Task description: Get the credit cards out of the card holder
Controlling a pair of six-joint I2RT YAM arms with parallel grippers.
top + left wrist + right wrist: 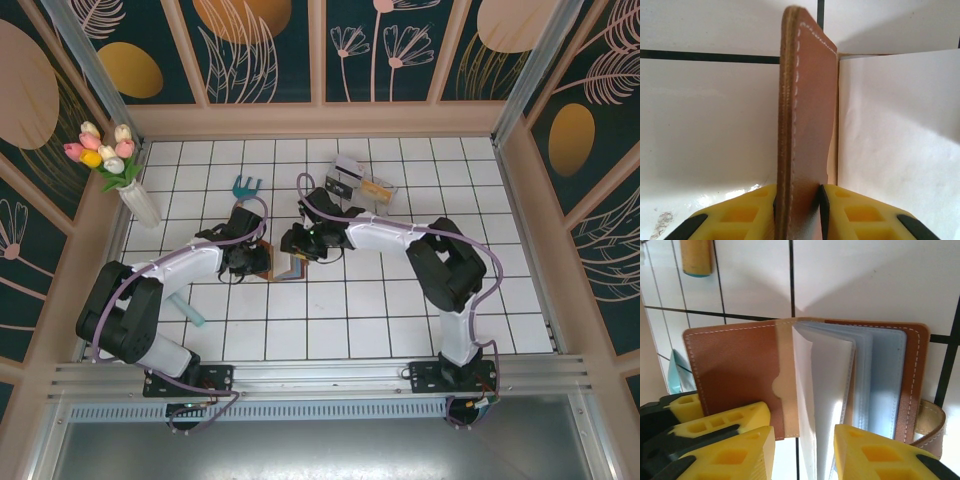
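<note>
No legible text, seemingly.

A white vase holding pink, white and yellow tulips was seen at the far-left corner of the white tiled tabletop. A teal-headed garden fork was laid near the back. A clear plastic box with small items inside was placed to its right, apart. A pale teal strip was noted at near left.
</note>
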